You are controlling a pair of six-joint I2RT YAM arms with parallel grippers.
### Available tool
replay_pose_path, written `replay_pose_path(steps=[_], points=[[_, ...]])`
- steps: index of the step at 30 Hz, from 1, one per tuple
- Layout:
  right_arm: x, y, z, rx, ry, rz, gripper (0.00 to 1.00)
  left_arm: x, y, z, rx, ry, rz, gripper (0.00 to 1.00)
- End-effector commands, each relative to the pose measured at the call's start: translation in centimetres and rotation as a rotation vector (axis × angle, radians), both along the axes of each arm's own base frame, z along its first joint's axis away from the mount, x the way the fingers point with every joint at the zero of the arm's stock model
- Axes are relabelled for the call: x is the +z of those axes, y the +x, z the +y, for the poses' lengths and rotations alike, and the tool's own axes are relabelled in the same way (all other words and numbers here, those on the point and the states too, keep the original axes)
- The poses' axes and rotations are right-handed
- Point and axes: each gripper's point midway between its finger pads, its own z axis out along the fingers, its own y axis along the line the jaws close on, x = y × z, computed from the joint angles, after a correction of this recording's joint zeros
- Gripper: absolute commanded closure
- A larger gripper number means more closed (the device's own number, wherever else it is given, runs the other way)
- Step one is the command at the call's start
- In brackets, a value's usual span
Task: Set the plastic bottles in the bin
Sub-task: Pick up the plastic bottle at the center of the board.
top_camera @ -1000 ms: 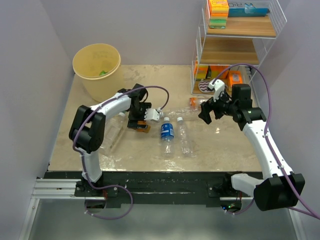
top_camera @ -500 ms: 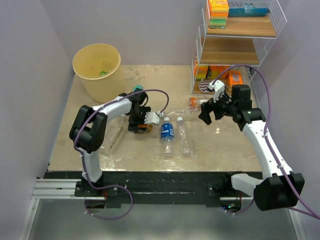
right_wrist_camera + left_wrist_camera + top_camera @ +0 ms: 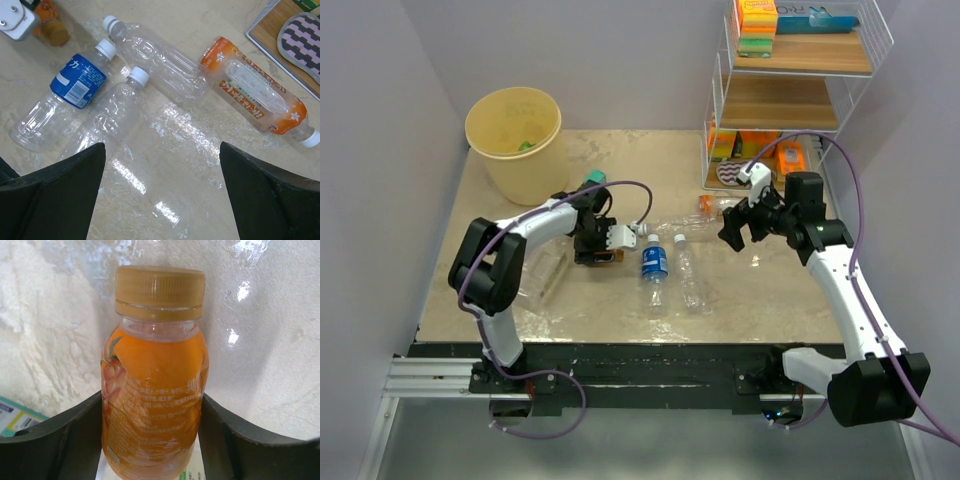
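Counter [image 3: 770,300] has the bin [image 3: 525,172] off in its far left corner, well apart from the bottles. Right pincer [image 3: 735,226] hangs wide open and empty over the clear bottles [image 3: 150,60]. Left pincer [image 3: 600,247] is squeezed onto the small orange bottle [image 3: 152,390]. My worry: slick round plastic twisting or sliding out before it reaches the bin.

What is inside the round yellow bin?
One small green object lies inside the bin, by its near wall; too small to identify. That wall hides part of the bottom.
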Motion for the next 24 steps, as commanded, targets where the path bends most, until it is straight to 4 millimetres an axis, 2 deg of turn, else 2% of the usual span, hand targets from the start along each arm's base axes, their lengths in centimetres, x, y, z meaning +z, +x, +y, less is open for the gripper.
replay_pose_path(steps=[1, 6, 9, 19, 24], points=[[0.3, 0.0, -0.5, -0.008, -0.019, -0.044, 0.01, 3.6, 0.8, -0.8, 0.084, -0.075, -0.094, 0.47], [-2.0, -0.1, -0.6, -0.008, -0.019, -0.018, 0.01, 7.0, 1.5, -2.0, 0.211, -0.177, -0.130, 0.52], [-2.6, -0.2, -0.4, -0.001, -0.012, -0.018, 0.02, 9.2, 1.6, -2.6, 0.272, -0.234, -0.132, 0.55], [-0.1, -0.1, -0.9, -0.038, -0.002, -0.130, 0.02, 17.9, 3.7, -3.9, 0.513, -0.476, -0.282, 0.56], [1.0, -0.1, -1.4, -0.071, -0.009, -0.179, 0.02, 23.5, 4.2, -4.2, 0.617, -0.617, -0.355, 0.56]])
